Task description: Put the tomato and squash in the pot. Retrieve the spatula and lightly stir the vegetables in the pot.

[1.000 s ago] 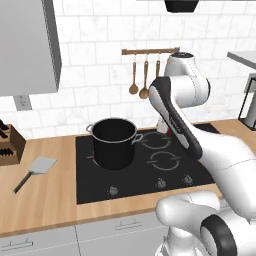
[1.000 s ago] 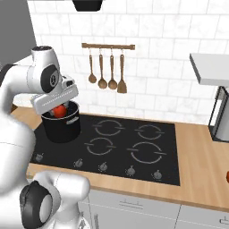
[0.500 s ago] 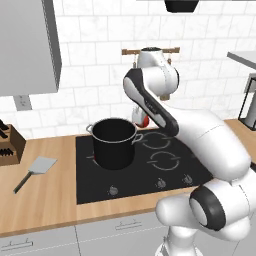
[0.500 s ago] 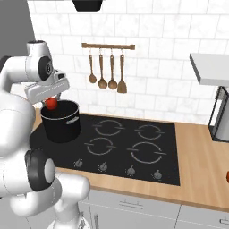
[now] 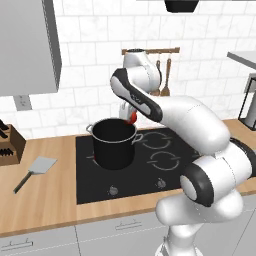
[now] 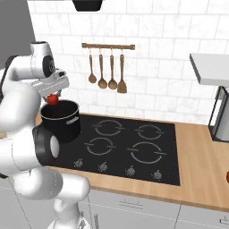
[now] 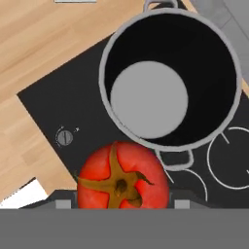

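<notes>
Beside the pot [image 7: 170, 82], the hand [image 6: 53, 96] is grasping the tomato [image 7: 122, 176]. It sits off past the rim, so dropping now could bounce it onto the stove.

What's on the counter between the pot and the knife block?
The spatula lies on the wood between the pot and the knife block, seen in the left base view.

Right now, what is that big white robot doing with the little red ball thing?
That little red ball is a tomato. The white robot arm's two-finger gripper is holding it in the air, beside the rim of the tall black cooking pot on the black stovetop. The pot looks empty inside, so the tomato has not gone in yet. The flat light-grey metal spatula with its thin dark handle lies on the wooden counter, left of the stove, untouched.
</notes>
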